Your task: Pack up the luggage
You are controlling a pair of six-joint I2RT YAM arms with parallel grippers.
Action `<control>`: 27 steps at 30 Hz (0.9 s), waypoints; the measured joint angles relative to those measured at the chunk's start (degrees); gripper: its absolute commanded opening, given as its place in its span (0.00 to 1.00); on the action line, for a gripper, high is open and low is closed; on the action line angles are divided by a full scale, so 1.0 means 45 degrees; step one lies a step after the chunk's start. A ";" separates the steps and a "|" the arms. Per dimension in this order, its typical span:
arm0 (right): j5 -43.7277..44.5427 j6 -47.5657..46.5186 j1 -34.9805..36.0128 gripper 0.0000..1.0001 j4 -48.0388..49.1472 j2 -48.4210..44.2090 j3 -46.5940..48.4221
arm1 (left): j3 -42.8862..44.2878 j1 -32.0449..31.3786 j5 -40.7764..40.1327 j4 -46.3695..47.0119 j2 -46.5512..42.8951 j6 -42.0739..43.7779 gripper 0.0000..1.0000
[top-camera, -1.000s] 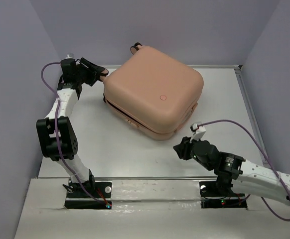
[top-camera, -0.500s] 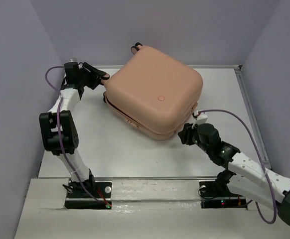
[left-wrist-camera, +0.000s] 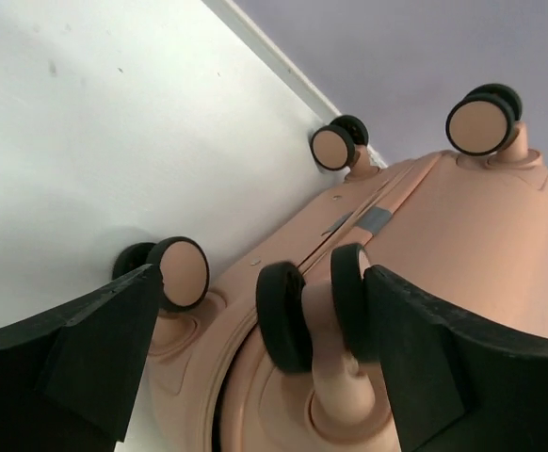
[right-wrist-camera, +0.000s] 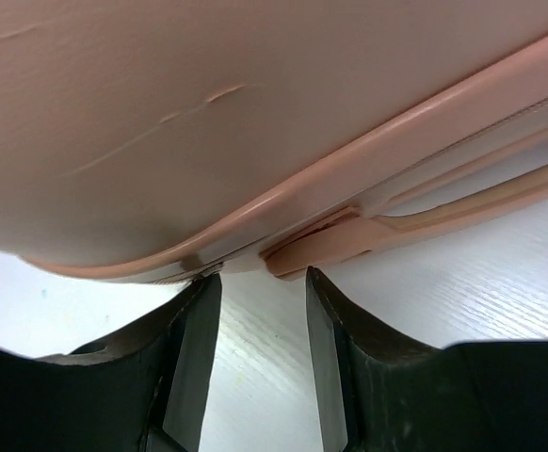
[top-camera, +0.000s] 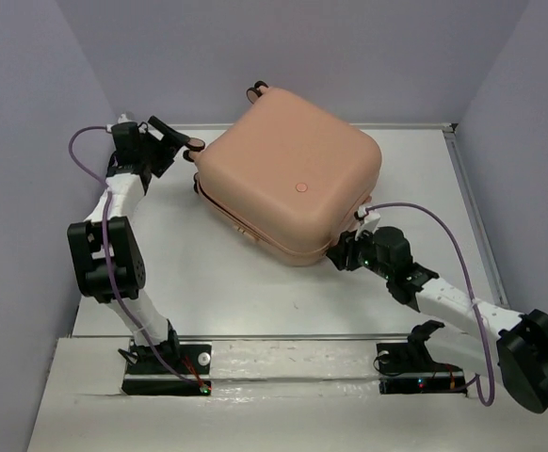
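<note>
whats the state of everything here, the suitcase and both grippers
luggage: lying flat on the table, lid down, looks closed
left gripper: open, astride a wheel of the luggage
right gripper: open, nothing held, right at the luggage's near seam

The peach-pink suitcase fills the upper half of the frame, its smooth shell marked by a thin scratch at upper centre. A raised rim runs along its edge, slanting from lower left to upper right. Below it a flat pink tab sticks out at the centre. The right gripper rises from the bottom edge, its two black fingers parted, tips just under the rim on either side of the tab's left end. Whether they touch it cannot be told. White table shows between and beside them.
</note>
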 measured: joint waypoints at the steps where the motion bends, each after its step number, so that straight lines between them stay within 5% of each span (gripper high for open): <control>1: -0.0185 0.0000 0.0019 0.46 0.0053 -0.0019 -0.0063 | -0.0393 0.0131 -0.0185 0.0126 -0.0529 0.0102 0.98; 5: -0.0525 0.0005 0.0034 0.46 0.0272 -0.0738 -0.0374 | -0.1880 0.0340 -0.0845 0.0170 -0.2837 0.0311 0.88; 10: -0.0675 0.0219 0.0034 0.56 0.0374 -0.1860 -0.0801 | -0.4561 0.0369 -0.0845 0.1151 -0.5867 0.0146 0.42; 13: -0.1083 0.0301 0.0034 0.61 0.0573 -0.2001 -0.0860 | -0.6951 -0.0500 -0.0646 0.1705 -0.7514 0.0000 0.27; 21: -0.1987 0.0301 0.0034 0.58 0.0967 -0.0899 -0.0855 | -1.1676 -0.5901 -0.1146 0.1870 -1.0190 -0.0583 0.16; 27: -0.1579 0.0282 0.0034 0.53 0.1205 -0.0787 -0.0855 | -1.2342 -0.8451 -0.2268 0.2443 -1.0627 -0.0879 0.15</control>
